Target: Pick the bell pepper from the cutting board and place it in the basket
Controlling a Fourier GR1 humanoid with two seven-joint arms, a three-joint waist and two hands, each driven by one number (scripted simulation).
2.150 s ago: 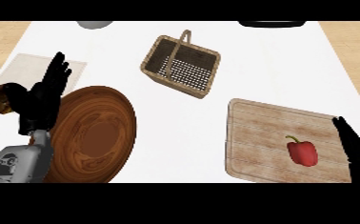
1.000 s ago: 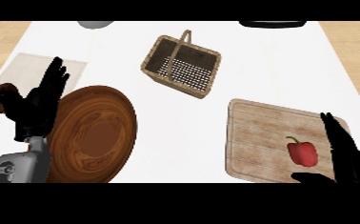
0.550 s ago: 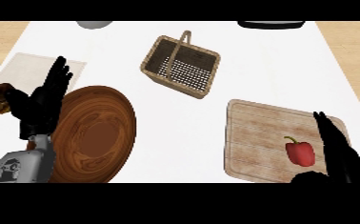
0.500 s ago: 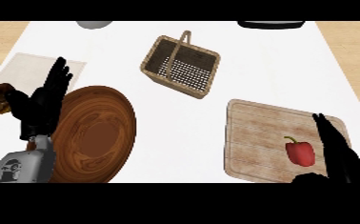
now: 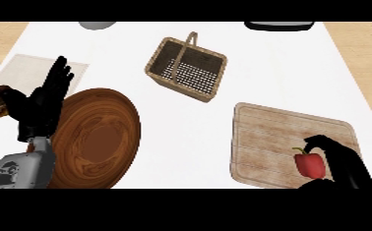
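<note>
A red bell pepper with a green stem (image 5: 309, 164) lies near the lower right corner of a pale wooden cutting board with rounded corners (image 5: 276, 136), which sits at the right side of a white worktop (image 5: 181, 122). The robot's black right hand (image 5: 341, 162) comes in from the lower right edge and arches over the pepper: its fingers (image 5: 317, 140) curl down above the stem and along the pepper's right side, close against it, though the view does not settle whether they have closed on it or only touch it. The pepper rests on the board.

A woven wicker basket with a tall hoop handle and a perforated pale floor (image 5: 186, 70) stands near the middle of the worktop, above and to the left of the board and well apart from it.

At the left edge, the black left hand (image 5: 45, 99) rests with its fingers straight, spread and pointing up, above a grey forearm (image 5: 24, 170). Just beside it lies a large round dark wooden plate (image 5: 96, 137). A pale cloth mat (image 5: 29, 69) lies behind the hand. At the far edge, a grey rounded object (image 5: 97, 24) and a black object (image 5: 279, 25) are cut off by the frame.
</note>
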